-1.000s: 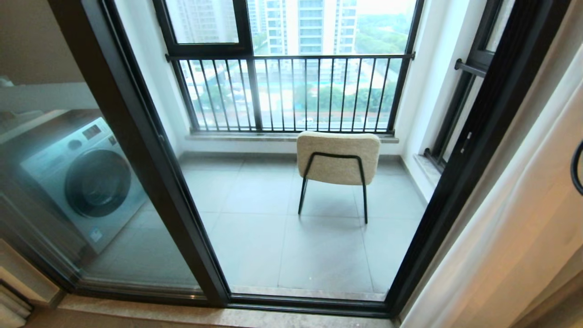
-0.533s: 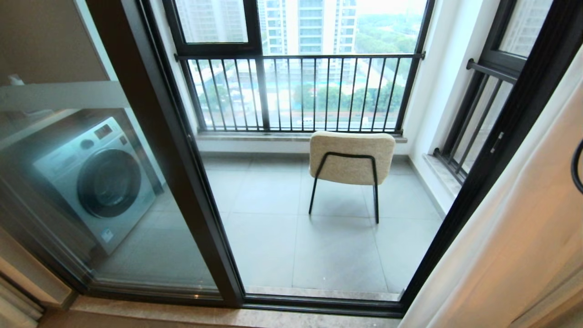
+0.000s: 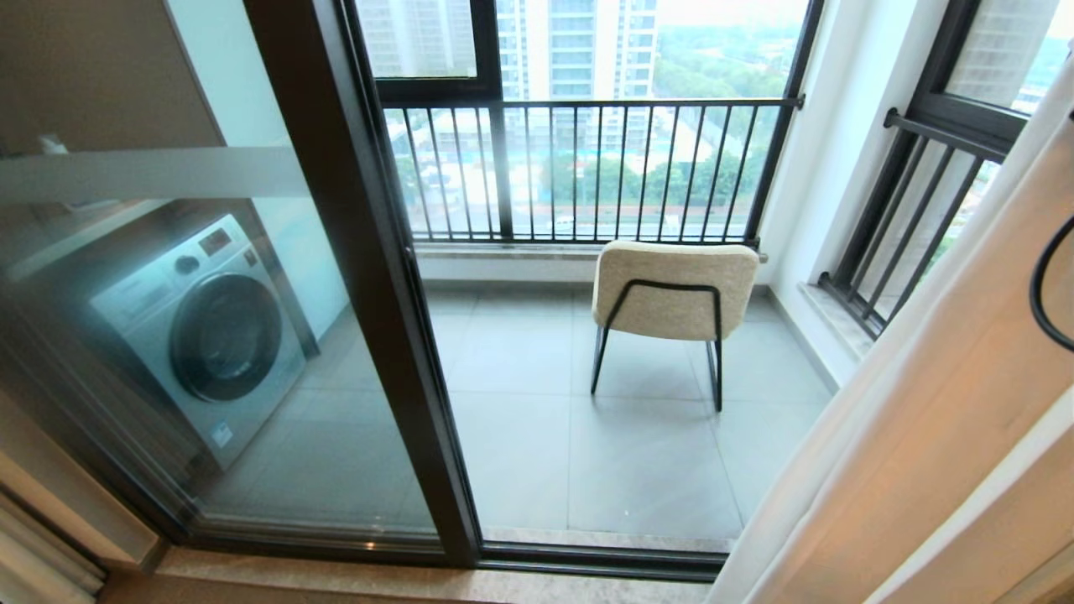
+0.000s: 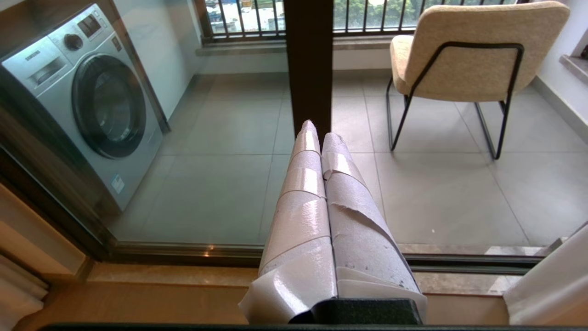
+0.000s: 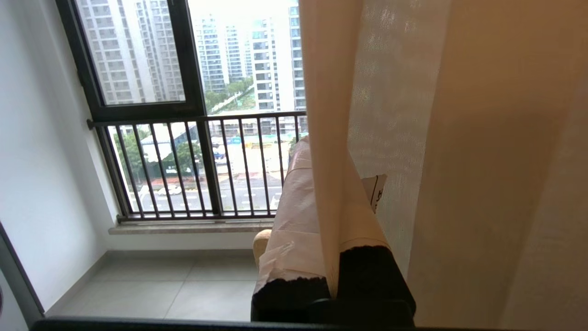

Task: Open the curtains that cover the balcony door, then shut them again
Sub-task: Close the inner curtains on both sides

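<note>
Curtains [image 3: 923, 403] are shown gathered at the right edge of the head view, running as a long slanted band from the upper right corner down to the lower right; a further bunch of pale folds appears at the lower left corner. The balcony door [image 3: 377, 294] occupies the centre and left, its dark upright crossing the frame from top to bottom, so that most of the glass is left uncovered; behind the glass a washing machine [image 3: 201, 335] is seen at left and a chair [image 3: 675, 289] at centre right. In the right wrist view the right pincer [image 5: 321, 193] is seen clenched on the curtains, a narrow fold of sheer fabric being pinched between its taped fingers [image 5: 294, 220] and rising straight up out of the frame, while the rest of the panel hangs at the right of that view. The long axis of the fabric is therefore vertical, and the gripped edge is the one facing the bare glass. The left pincer [image 4: 321, 138] is shown clenched on nothing in the left wrist view, pointing towards the door's upright, well apart from either bunch of fabric. The right arm is judged the nearer and the only one engaged. The coming move is judged to turn on drawing that vertical edge sideways, towards the left of the head view, across the uncovered glass.
</note>
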Controlling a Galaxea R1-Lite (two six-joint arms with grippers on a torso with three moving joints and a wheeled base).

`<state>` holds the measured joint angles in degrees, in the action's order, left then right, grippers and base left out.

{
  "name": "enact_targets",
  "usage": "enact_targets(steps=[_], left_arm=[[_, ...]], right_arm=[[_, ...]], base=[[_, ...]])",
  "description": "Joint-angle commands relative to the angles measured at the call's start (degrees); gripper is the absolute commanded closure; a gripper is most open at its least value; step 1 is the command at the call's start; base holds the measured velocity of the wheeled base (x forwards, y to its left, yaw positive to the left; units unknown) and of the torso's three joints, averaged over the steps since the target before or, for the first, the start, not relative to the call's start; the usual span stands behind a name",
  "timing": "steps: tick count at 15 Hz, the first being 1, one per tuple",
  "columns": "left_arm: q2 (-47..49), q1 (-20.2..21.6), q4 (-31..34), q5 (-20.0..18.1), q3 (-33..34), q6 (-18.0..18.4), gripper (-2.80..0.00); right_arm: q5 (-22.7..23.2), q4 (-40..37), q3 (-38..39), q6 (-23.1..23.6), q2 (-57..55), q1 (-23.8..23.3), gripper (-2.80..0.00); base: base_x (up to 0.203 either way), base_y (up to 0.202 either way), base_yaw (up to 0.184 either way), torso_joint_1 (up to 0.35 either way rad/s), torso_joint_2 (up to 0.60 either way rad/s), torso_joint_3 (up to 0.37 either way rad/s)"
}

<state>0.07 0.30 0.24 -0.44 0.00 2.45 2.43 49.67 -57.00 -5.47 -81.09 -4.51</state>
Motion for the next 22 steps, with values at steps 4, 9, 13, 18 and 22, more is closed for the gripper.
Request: enact_targets(steps=[4,9,13,18,22], left_arm=[[0.0,0.0,0.0,0.0,0.0,0.1,0.00],[0.0,0.0,0.0,0.0,0.0,0.1,0.00],[0.0,0.0,0.0,0.0,0.0,0.1,0.00],[0.0,0.0,0.1,0.0,0.0,0.3,0.00],[0.0,0.0,0.0,0.0,0.0,0.3,0.00]], right_arm=[[0.0,1.5,-1.5,0.3,-4.5,1.0,0.00],[-0.1,1.6,-2.7,0.4,-6.9,1.1,0.00],[-0.1,1.6,-3.5,0.5,-7.9,1.1,0.00],[-0.1,1.6,-6.3,0.5,-10.0,1.1,0.00],[-0.1,1.6,-7.8,0.4,-10.7,1.1,0.00]], base=[[0.000,0.176,0.001,0.003,0.00,0.001],[0.000,0.187,0.000,0.001,0.00,0.005],[0.000,0.186,0.001,0.004,0.00,0.001],[0.000,0.185,0.001,0.003,0.00,0.003],[0.000,0.186,0.002,0.001,0.00,0.002]])
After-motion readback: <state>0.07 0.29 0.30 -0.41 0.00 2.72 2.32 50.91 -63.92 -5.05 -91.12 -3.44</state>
